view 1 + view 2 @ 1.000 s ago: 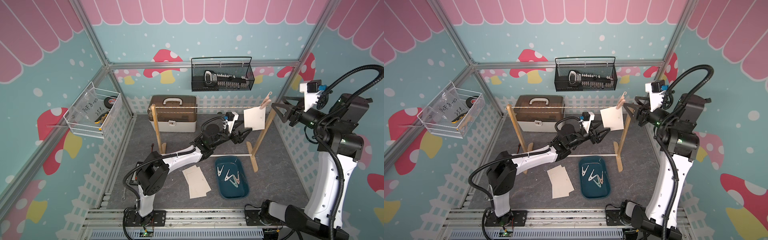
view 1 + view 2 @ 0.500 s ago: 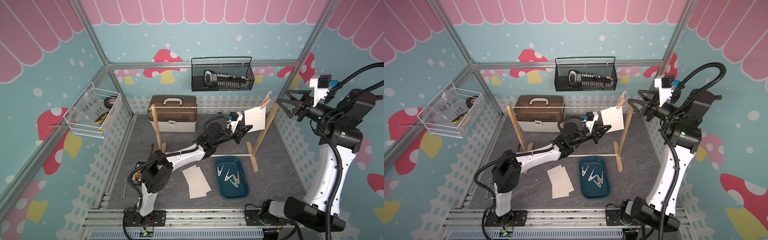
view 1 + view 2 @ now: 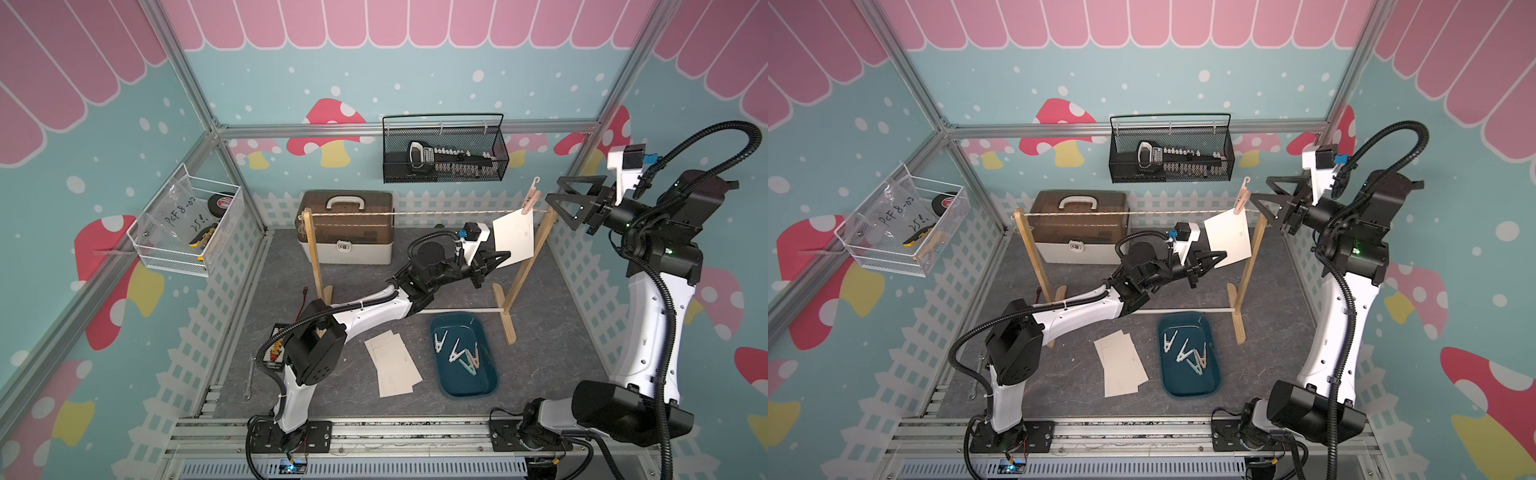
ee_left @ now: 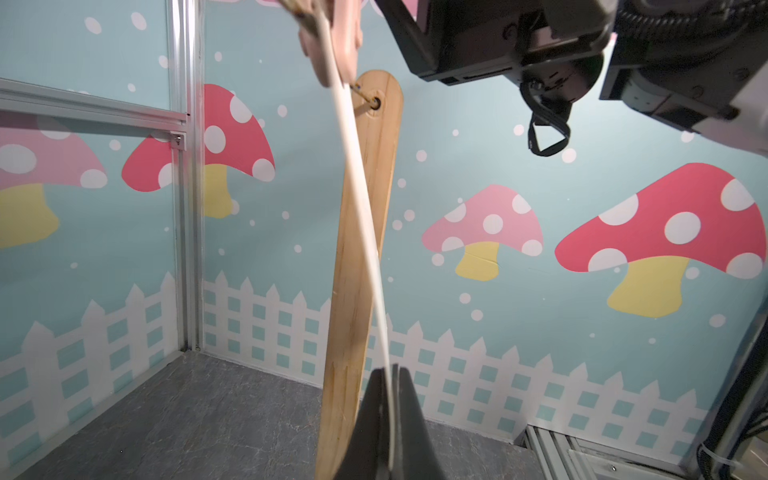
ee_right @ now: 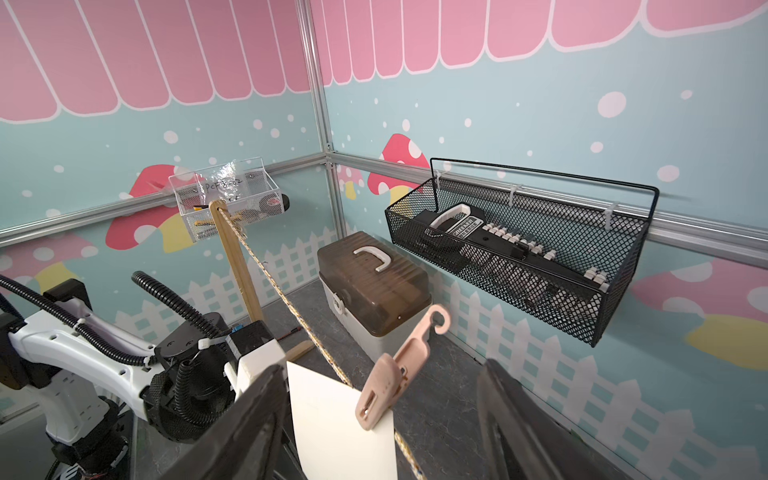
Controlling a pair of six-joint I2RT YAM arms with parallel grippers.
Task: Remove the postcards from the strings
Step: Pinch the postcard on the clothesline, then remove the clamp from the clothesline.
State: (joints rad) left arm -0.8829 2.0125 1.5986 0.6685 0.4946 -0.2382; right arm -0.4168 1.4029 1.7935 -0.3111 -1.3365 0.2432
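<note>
Left wrist view looks up along the one hanging postcard, seen edge-on, with the left gripper clenched on its lower corner. That hold looks meant to keep the card from dropping once the pink peg lets go. In a top view the card hangs right of centre, pinned to the string just beside the right-hand wooden post. Right gripper is spread wide, both fingers still to the right of the peg without touching it, apparently lined up to squeeze it open. Lower in the frame, other cards lie stacked on the desk beside a blue tray holding loose pegs, so this seems the final one.
</note>
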